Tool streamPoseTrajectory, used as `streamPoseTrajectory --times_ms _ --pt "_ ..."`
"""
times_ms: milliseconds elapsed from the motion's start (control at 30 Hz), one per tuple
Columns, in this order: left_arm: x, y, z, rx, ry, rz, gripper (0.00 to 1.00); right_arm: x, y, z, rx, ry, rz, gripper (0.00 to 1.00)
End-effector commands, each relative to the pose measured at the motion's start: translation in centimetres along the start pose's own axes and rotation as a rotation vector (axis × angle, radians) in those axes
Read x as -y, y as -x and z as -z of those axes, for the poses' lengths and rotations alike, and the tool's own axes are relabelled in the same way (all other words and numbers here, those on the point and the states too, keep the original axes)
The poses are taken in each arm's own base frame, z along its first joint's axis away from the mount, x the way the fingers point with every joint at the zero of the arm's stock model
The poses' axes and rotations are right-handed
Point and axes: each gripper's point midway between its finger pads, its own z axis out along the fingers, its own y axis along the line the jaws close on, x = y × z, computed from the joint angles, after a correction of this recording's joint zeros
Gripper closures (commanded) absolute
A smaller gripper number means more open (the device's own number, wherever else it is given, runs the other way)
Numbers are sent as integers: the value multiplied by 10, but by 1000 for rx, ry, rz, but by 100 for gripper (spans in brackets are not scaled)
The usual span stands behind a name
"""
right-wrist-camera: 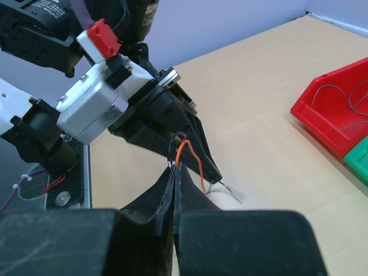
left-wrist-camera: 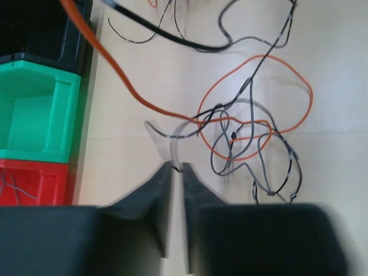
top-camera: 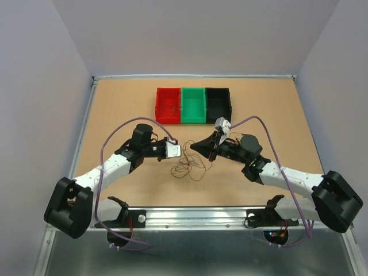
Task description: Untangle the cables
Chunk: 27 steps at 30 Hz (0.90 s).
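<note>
The cables (top-camera: 187, 167) lie as a loose clump of thin orange, dark and grey loops on the table between my two grippers. In the left wrist view the cables (left-wrist-camera: 253, 115) spread just past my left gripper (left-wrist-camera: 177, 168), whose jaws are closed to a narrow slit on a grey strand at their tips. My right gripper (right-wrist-camera: 177, 165) is shut on an orange and a dark strand that loop up from its tips. The left gripper (right-wrist-camera: 217, 175) points mostly sideways, right in front of it. From above, the left gripper (top-camera: 184, 153) and right gripper (top-camera: 194, 145) almost meet over the clump.
Three bins stand side by side at the back: red bin (top-camera: 168, 105), green bin (top-camera: 193, 105), black bin (top-camera: 218, 103). The red bin (right-wrist-camera: 322, 115) holds a thin grey wire. Raised rails edge the table, and lilac cables arc over both arms.
</note>
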Motion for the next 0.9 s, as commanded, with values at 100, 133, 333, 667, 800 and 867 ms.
streamPoseTrajectory --times_ms 100,133,333,667,800,867 --pt "-30 32 15 46 132 -55 100 6 10 7 72 -69 12 99" --pt "-30 35 18 51 146 -49 100 10 6 9 68 -91 5 100" --pt "-39 71 47 121 252 -81 100 35 4 14 67 -240 -19 100" --pt "-101 159 130 162 573 -65 100 107 -43 23 -145 -620 -65 99" --pt "-140 215 196 203 815 -17 100 114 -47 26 -170 -661 -68 99" --pt "-144 224 211 205 853 49 100 113 -46 31 -174 -673 -64 100"
